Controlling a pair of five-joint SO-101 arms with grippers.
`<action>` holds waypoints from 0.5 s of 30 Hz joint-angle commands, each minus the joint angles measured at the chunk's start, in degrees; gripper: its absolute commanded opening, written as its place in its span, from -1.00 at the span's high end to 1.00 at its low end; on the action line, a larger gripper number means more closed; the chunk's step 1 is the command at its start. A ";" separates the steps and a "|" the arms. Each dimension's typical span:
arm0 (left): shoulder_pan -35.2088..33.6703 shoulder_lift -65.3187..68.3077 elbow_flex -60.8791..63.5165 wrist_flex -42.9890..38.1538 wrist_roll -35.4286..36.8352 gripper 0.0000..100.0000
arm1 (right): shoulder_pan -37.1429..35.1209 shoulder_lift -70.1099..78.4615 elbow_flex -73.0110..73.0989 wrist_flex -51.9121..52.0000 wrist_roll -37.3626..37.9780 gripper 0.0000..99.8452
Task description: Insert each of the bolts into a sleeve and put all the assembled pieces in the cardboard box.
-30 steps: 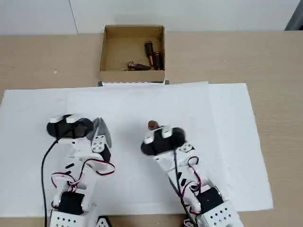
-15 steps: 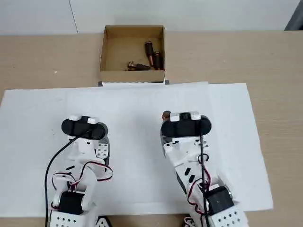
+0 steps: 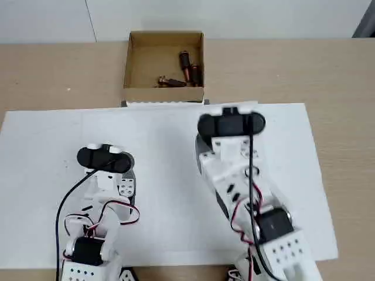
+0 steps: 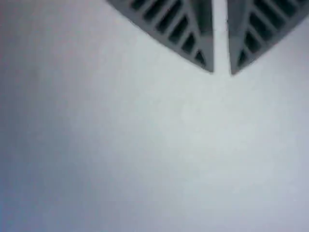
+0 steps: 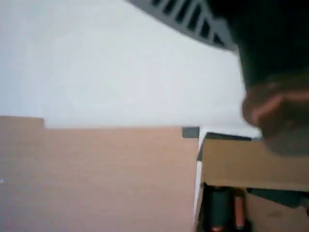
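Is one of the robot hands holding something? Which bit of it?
The right gripper holds a coppery bolt-and-sleeve piece; it is too blurred to tell which part is pinched. The left gripper holds nothing.
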 commanded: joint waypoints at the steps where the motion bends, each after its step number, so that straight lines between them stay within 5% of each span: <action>1: -0.70 -0.53 -0.22 0.35 0.00 0.99 | 0.13 8.48 -8.35 -5.76 -0.26 0.99; 5: -1.58 -0.53 -0.22 0.35 0.35 0.99 | 0.13 19.38 -14.33 -10.07 -0.26 0.99; 11: -9.05 -0.53 -0.22 0.35 11.52 0.99 | 0.04 33.19 -25.05 -13.49 -0.26 0.99; 15: -6.15 -0.53 -0.22 0.35 8.53 0.99 | 0.04 40.22 -32.70 -13.32 -0.26 0.99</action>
